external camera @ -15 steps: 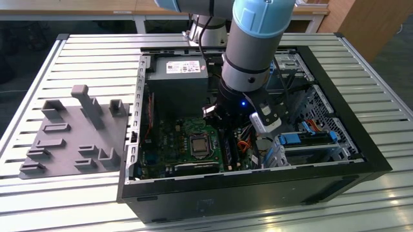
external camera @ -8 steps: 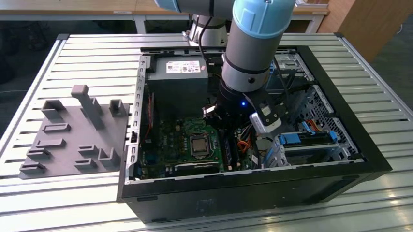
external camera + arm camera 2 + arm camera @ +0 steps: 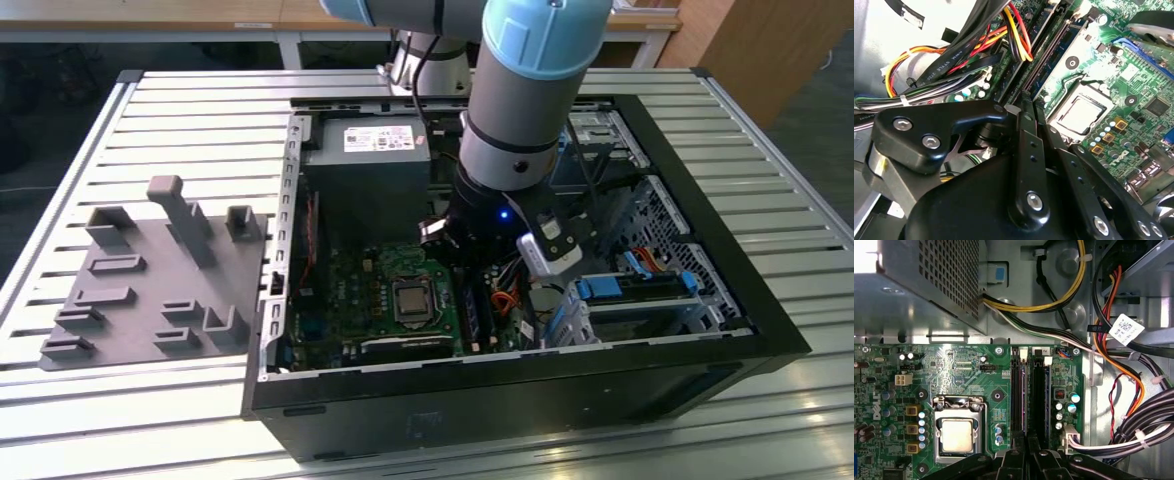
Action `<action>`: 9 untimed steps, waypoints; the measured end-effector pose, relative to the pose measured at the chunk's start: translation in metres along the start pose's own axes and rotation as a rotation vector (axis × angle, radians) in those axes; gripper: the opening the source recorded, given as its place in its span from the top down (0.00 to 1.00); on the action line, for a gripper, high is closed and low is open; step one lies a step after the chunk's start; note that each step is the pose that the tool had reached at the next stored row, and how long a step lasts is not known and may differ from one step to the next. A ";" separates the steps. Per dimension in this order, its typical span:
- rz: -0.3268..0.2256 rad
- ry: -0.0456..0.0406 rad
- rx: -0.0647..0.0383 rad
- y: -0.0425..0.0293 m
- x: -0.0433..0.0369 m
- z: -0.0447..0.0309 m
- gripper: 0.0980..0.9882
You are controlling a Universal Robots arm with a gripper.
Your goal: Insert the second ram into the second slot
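Observation:
My gripper (image 3: 466,272) is low inside the open computer case (image 3: 534,372), over the memory slots beside the processor socket (image 3: 410,298). In both wrist views its black fingertips (image 3: 1019,456) stand close together, gripper (image 3: 1029,452) (image 3: 1024,100) in line with the slots. A thin long strip, the second ram (image 3: 1025,400) (image 3: 1046,60), runs edge-on from the fingertips along the slots. It looks held between the fingers. Beside it lies a dark slot (image 3: 1040,400). How deep the ram sits cannot be told.
A grey power supply (image 3: 367,170) (image 3: 929,285) stands beyond the slots. Bundles of coloured cables (image 3: 954,60) (image 3: 1124,390) crowd one side of the slots. Blue-tabbed drive bays (image 3: 627,285) are at the exterior view's right. A grey fixture plate (image 3: 147,280) lies outside the case at the left.

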State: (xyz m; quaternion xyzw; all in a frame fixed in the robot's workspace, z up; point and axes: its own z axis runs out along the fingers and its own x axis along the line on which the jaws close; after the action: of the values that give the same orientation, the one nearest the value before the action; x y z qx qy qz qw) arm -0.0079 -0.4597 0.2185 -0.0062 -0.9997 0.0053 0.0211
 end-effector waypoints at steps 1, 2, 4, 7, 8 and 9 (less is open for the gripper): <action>0.001 0.0000 0.000 0.0000 0.0000 0.0000 0.96; 0.001 0.0000 0.000 0.0000 -0.0001 0.0000 0.96; 0.001 0.0001 0.000 0.0000 -0.0001 0.0000 0.96; 0.002 0.0000 0.000 0.0000 -0.0002 0.0012 0.96; 0.002 0.0000 0.000 0.0000 -0.0002 0.0016 0.96; 0.002 0.0000 0.000 0.0000 -0.0002 0.0022 0.96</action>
State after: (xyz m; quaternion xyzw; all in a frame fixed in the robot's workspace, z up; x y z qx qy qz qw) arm -0.0077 -0.4596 0.2162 -0.0073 -0.9997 0.0052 0.0211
